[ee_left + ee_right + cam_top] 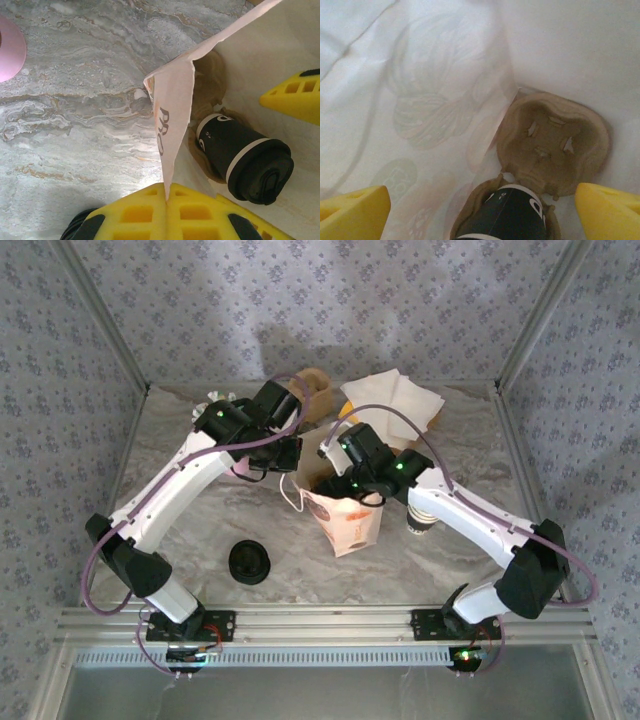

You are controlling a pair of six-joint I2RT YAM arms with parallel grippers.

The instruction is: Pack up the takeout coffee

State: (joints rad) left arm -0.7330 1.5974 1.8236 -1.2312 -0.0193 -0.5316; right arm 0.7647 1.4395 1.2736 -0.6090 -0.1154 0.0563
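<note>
— Where's the takeout coffee (245,160)?
— Four o'clock in the left wrist view, in a pulp cup carrier (555,145) inside the paper bag (175,100).
— Grippers?
— The left gripper (167,197) pinches the bag's rim; the right gripper (480,212) gapes, empty.

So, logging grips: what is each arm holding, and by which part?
Left gripper: jaws pinch the paper bag by its top edge. Right gripper: open, nothing held.
</note>
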